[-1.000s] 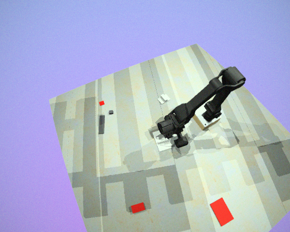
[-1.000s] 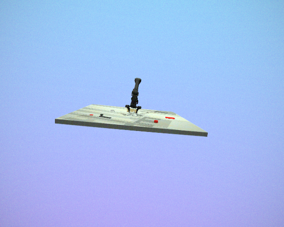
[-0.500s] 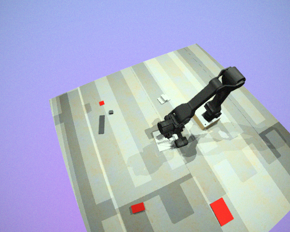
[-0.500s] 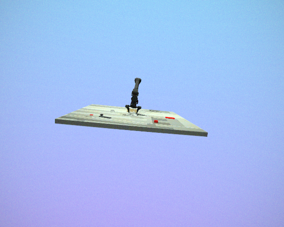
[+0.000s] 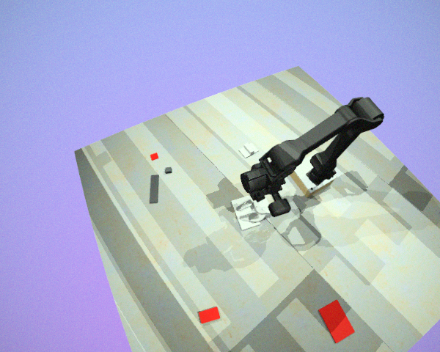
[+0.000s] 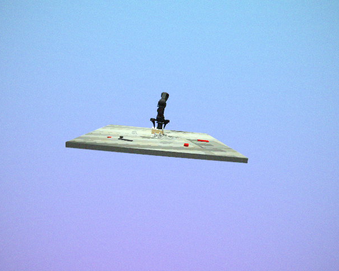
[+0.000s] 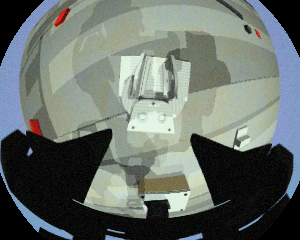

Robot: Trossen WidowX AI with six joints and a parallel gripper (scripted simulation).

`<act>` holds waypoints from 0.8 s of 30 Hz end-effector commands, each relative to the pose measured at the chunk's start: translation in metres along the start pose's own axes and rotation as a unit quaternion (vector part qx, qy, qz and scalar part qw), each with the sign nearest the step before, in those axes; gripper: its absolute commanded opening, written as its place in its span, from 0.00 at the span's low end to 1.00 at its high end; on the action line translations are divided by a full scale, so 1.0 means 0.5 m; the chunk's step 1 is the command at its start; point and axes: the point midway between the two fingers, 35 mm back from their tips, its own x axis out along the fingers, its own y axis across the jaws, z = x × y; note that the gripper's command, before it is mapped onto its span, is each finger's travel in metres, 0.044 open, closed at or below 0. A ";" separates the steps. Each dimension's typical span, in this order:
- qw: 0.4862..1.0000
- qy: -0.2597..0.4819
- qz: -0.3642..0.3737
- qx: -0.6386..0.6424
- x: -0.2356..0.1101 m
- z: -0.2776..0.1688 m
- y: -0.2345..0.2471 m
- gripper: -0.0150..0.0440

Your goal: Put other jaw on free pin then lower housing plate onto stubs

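My gripper is open and empty, raised above the white mechanism. The white base board lies on the table. Two upright jaws stand side by side on it: the left jaw and the right jaw in the wrist view. The white housing plate lies across their near ends, with two round stubs showing through its holes. It looks flat, but its exact level cannot be told. The gear teeth are hidden under it.
A small white stepped block lies beyond the mechanism. A dark bar, a dark cube and a small red piece lie farther left. Two larger red blocks lie at the front.
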 end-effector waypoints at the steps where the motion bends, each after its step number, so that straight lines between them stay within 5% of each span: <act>1: 1.000 0.003 -0.001 0.000 -0.030 -0.018 -0.004 1.00; 5: 1.000 0.010 -0.002 -0.001 -0.107 -0.073 -0.012 1.00; 24: 1.000 0.010 -0.002 -0.001 -0.111 -0.076 -0.013 1.00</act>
